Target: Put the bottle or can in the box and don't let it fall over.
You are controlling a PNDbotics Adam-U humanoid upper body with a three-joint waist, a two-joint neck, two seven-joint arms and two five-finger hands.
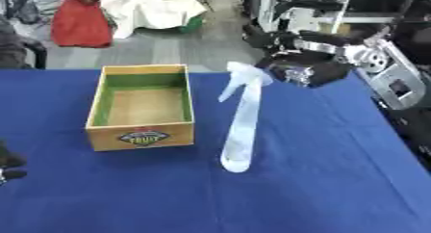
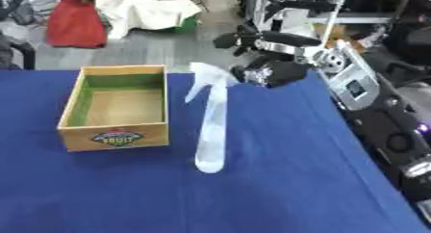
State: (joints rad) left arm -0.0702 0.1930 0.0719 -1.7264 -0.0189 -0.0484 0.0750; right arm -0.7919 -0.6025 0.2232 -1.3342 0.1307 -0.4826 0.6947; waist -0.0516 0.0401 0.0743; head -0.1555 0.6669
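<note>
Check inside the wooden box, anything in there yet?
Nothing visible inside the wooden box: bare brown floor, green inner walls. Its near wall hides the floor strip just behind it. The spray bottle stands outside.

Black right hand (image 1: pixel 305 72) on a black arm (image 1: pixel 370 54) with silver joint rings and grey-white housing panels; black left hand (image 1: pixel 8 165) at the edge.

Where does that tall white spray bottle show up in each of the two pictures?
Left eye view: spray bottle stands just right of centre.
Right eye view: just left of centre.
Shared landmark: the wooden box on the blue table, to the bottle's left in both.
</note>
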